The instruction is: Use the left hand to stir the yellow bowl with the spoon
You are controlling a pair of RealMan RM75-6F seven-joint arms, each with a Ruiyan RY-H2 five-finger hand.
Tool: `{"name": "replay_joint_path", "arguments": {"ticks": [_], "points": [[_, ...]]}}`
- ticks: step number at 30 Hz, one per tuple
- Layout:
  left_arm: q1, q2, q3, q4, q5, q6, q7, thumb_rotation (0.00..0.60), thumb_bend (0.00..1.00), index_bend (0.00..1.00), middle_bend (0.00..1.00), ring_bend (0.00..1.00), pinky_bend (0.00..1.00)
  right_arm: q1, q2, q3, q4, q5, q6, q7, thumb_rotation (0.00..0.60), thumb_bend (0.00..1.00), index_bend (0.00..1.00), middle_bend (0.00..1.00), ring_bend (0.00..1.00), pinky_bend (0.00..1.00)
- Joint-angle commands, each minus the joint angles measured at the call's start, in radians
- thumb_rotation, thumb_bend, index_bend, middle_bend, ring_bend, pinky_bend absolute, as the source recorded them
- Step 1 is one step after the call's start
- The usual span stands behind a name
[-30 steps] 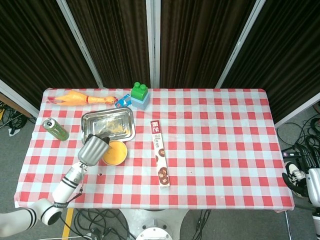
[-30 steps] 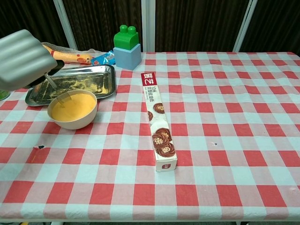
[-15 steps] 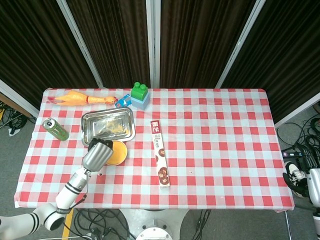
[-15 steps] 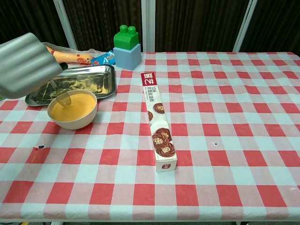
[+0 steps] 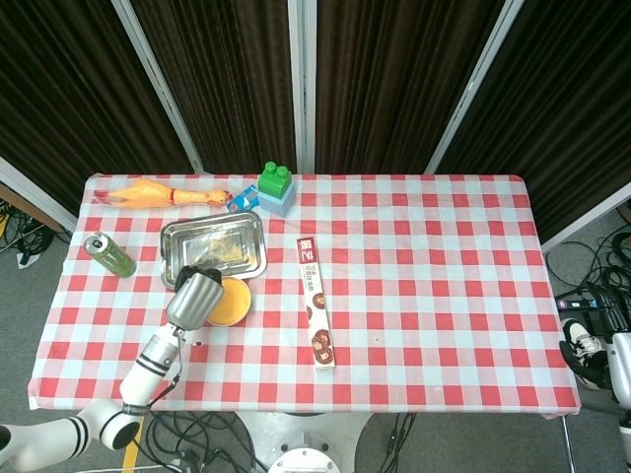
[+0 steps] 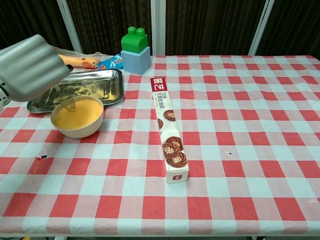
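Note:
A yellow bowl (image 6: 77, 117) (image 5: 229, 302) full of orange liquid stands near the table's left front, just before a steel tray. My left hand (image 6: 32, 67) (image 5: 194, 296) hangs over the bowl's left side and grips a spoon (image 6: 67, 103). The spoon's thin handle slants down from the hand and its bowl end dips into the liquid at the far left. The hand's back faces both cameras, so the fingers around the handle are hidden. My right hand is beside the table, at the far right edge of the head view.
A steel tray (image 6: 107, 92) (image 5: 213, 245) lies right behind the bowl. A long biscuit box (image 6: 168, 134) lies to the bowl's right. At the back are a block toy (image 6: 135, 51), a rubber chicken (image 5: 148, 194) and a green can (image 5: 109, 255).
My left hand has shifted to the right and slightly back over the bowl, carrying the spoon tip through the liquid. Nothing else has moved.

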Motion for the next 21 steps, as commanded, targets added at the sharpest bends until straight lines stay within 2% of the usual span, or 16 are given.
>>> {"name": "replay_joint_path", "arguments": {"ticks": [1,10,14,17,21], "points": [[0.01,0.026,-0.008,-0.054,-0.013,0.013,0.024,0.6,0.42,0.72,0.92,0.89,1.0,-0.001,-0.001,0.0,0.002,-0.002,0.003,0.003,0.6,0.24,0.0,0.11,0.0,0.0],[0.013,0.036,-0.012,-0.097,-0.026,0.016,0.02,0.6,0.42,0.72,0.92,0.9,1.0,-0.001,-0.001,-0.001,0.002,-0.01,0.006,0.006,0.6,0.24,0.0,0.12,0.0,0.0],[0.014,0.028,-0.008,-0.07,-0.01,0.032,0.009,0.6,0.42,0.72,0.92,0.9,1.0,-0.001,0.0,-0.002,0.001,-0.01,0.005,0.001,0.6,0.24,0.0,0.11,0.0,0.0],[0.016,0.021,0.002,-0.052,-0.023,0.014,0.047,0.6,0.42,0.72,0.92,0.9,1.0,0.0,-0.001,-0.001,-0.003,-0.01,0.005,-0.002,0.6,0.24,0.0,0.11,0.0,0.0],[0.011,0.002,-0.011,-0.008,-0.048,0.001,0.042,0.6,0.42,0.72,0.92,0.9,1.0,0.001,0.0,-0.002,-0.007,-0.012,0.004,-0.006,0.6,0.24,0.0,0.12,0.0,0.0]]}}
